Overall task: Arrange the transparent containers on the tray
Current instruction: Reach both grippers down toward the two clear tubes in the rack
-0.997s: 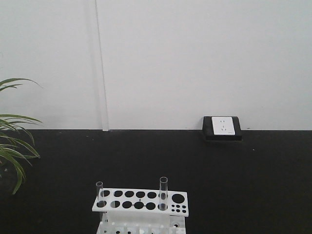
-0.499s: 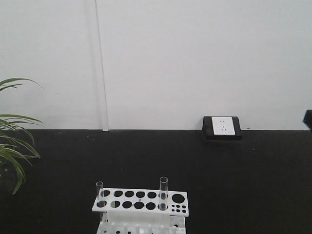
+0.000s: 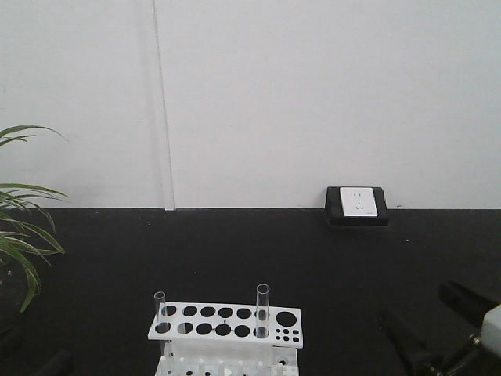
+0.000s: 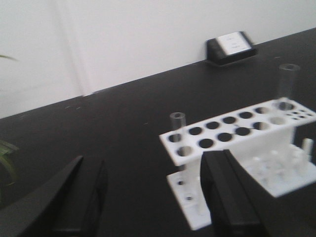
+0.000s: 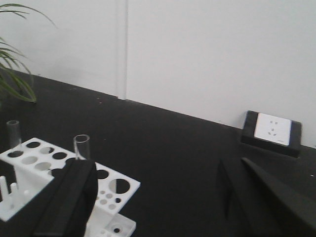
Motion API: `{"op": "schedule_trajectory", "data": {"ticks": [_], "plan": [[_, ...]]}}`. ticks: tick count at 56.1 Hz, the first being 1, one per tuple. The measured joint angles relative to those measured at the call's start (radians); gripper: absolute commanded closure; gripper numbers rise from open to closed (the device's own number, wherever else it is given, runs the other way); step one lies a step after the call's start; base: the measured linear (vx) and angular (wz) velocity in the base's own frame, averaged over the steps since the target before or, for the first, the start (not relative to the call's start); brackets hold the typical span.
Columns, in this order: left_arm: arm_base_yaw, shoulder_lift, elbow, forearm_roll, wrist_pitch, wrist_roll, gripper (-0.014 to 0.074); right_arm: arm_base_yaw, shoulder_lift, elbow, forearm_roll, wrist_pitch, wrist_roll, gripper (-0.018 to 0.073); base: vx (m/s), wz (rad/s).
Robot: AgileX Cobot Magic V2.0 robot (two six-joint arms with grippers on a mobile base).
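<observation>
In the front view the white rack [image 3: 225,321] is cut off at its base by the lower edge, so the bottoms of the two test tubes [image 3: 262,304] are not shown there. The right gripper [image 3: 412,304] is cropped by the lower right corner, and the plant [image 3: 19,235] by the left edge. The left wrist view is blurred throughout, and the fingers [image 4: 224,197] of the left gripper [image 4: 148,159] are cut by its lower edge.

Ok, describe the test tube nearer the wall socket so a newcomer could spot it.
On the black table, find the white perforated rack low in the front view. Two clear tubes stand upright in it. This test tube rises beside the rack's one large hole and cluster of tiny holes, toward the wall socket; the other tube stands at the opposite end.
</observation>
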Motion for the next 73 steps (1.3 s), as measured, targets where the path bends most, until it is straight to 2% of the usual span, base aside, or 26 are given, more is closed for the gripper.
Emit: {"op": "schedule_trajectory", "data": {"ticks": [8,14,23,32,43,55,73], "plan": [[-0.019,0.050,0.042,0.078,-0.152,-0.056,0.0063,0.032,0.078,0.013,-0.003,-0.096,0.002,0.0013,0.00,0.00],[-0.019,0.146,0.034,0.115,-0.238,-0.067,0.0063,0.032,0.155,0.013,-0.003,-0.207,0.003,0.0013,0.00,0.00],[-0.019,0.337,-0.021,0.125,-0.368,-0.069,0.0063,0.032,0.254,0.013,-0.003,-0.340,0.040,0.0013,0.00,0.00],[-0.019,0.563,-0.142,0.126,-0.485,-0.088,0.0063,0.032,0.310,0.013,-0.003,-0.406,0.053,0.0013,0.00,0.00],[-0.019,0.781,-0.318,0.124,-0.513,-0.119,0.0063,0.032,0.325,0.013,-0.003,-0.424,0.053,0.0013,0.00,0.00],[-0.019,0.887,-0.422,0.034,-0.522,-0.123,0.0063,0.032,0.325,0.013,-0.003,-0.428,0.053,0.0013,0.00,0.00],[-0.019,0.989,-0.457,0.067,-0.521,-0.138,0.0070,0.032,0.325,0.013,-0.003,-0.428,0.053,0.0013,0.00,0.00]]}}
